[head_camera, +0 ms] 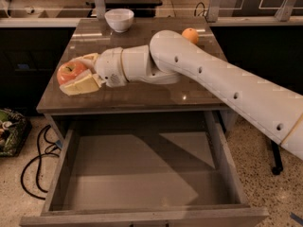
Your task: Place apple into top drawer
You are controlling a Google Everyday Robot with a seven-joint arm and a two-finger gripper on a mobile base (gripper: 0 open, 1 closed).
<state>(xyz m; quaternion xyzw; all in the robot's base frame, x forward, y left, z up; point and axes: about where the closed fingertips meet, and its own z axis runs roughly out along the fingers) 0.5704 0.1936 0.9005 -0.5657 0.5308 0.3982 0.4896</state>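
1. The white arm (213, 77) is stretched from the right across the table (156, 98).
2. The top drawer (132, 183) is pulled open beneath the table's front edge.
3. The gripper (72, 75) is held at the table's left edge, its fingers (84, 84) pinched on the apple (70, 71).
4. A white bowl (119, 19) is set at the table's far edge.
5. The apple is clasped at the tabletop's left side, outside the drawer.
6. A small orange (190, 34) is seen far right, just behind the arm.
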